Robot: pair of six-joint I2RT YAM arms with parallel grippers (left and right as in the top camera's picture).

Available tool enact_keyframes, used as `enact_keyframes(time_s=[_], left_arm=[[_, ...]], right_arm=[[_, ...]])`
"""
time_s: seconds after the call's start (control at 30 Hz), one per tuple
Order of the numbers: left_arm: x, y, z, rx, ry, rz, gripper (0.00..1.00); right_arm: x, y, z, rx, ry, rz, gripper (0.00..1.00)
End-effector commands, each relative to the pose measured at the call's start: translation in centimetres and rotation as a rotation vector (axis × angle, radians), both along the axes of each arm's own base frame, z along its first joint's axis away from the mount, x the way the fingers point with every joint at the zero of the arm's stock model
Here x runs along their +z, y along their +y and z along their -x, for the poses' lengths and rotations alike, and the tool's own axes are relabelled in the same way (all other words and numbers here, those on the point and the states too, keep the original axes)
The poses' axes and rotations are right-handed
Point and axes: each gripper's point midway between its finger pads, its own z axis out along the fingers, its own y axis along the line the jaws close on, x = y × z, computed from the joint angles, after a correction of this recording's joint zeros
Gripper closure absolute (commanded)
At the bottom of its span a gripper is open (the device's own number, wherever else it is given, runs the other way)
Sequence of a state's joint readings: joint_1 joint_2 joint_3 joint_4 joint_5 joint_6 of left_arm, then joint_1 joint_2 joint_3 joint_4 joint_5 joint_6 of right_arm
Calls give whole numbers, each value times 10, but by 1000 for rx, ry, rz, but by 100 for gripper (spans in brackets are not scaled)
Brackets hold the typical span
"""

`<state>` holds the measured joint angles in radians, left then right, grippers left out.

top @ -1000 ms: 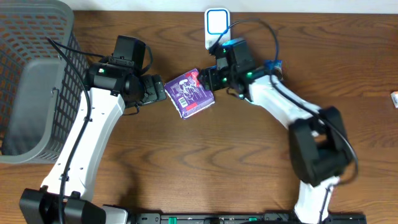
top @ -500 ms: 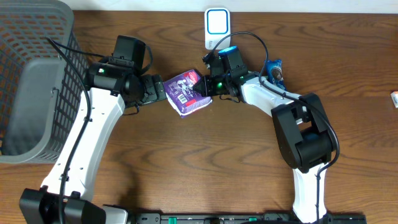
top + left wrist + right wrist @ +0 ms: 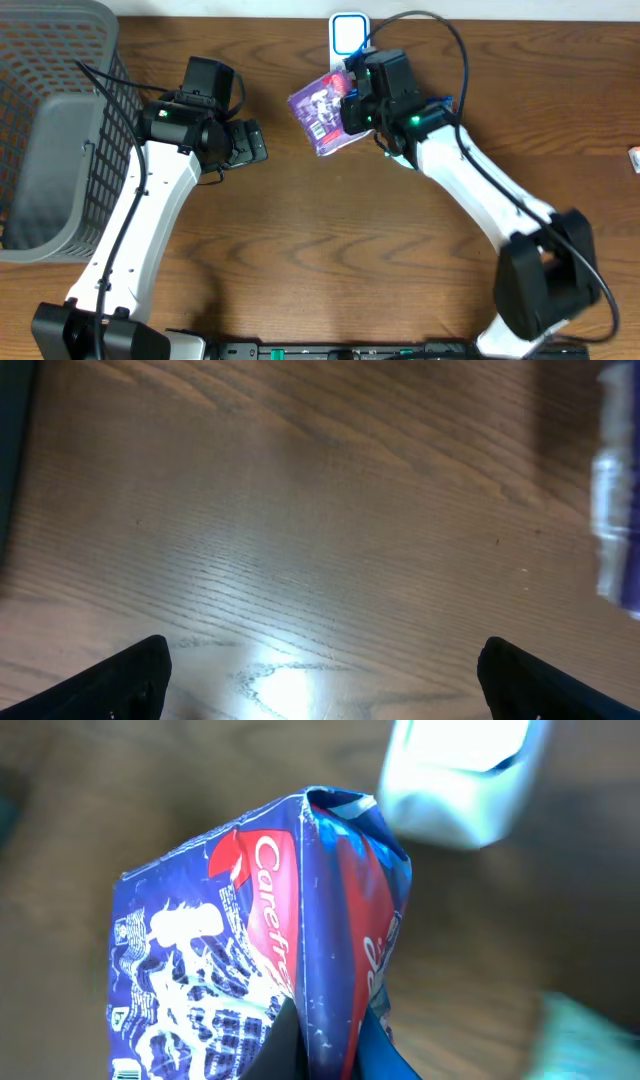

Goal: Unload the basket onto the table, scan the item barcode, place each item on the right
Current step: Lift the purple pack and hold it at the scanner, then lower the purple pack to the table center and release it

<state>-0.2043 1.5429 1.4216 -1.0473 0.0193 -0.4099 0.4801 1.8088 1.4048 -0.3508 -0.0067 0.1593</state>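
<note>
We see the right claw clenched on one end of the purple pack, gripping it at a crimped edge. The pack sits tilted just in front of the white scanner at the table's far edge, its printed face turned up toward the overhead camera. From the right wrist, the scanner shows blurred just beyond the pack's top corner. The left claw is released, jaws wide and holding nothing, low over bare wood, left of the pack and apart from it. A grey basket stands at the table's left end.
</note>
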Motion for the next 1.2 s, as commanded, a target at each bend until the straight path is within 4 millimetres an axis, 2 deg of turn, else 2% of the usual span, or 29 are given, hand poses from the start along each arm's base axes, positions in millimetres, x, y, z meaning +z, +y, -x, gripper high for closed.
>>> enact_keyframes(time_s=[0.0, 0.03, 0.1, 0.27, 0.5, 0.67, 0.8, 0.9, 1.07, 1.17], left_arm=[[-2, 3, 1, -9, 5, -18, 2], [-2, 3, 0, -9, 5, -18, 2], [-2, 3, 0, -9, 5, -18, 2], [-2, 3, 0, -9, 5, -18, 2], [-2, 3, 1, -9, 5, -19, 2], [-2, 3, 1, -9, 5, -18, 2], [-2, 3, 1, -9, 5, -18, 2], [-2, 3, 1, -9, 5, -18, 2], [-2, 3, 0, -9, 5, -18, 2], [-2, 3, 0, -9, 5, -18, 2]], right_arm=[[5, -49, -8, -178, -152, 427, 99], [8, -60, -8, -225, -184, 540, 99], [11, -70, -6, -278, -216, 653, 99], [9, -76, -5, -320, -235, 754, 99], [3, -65, -2, -300, -239, 762, 99], [-26, -51, 0, -261, -205, 778, 99], [-55, -37, 6, -216, -175, 809, 99], [-71, -14, 15, -152, -158, 776, 99], [-82, 33, 27, -63, -130, 591, 76], [-84, 55, 32, -40, -89, 458, 70]])
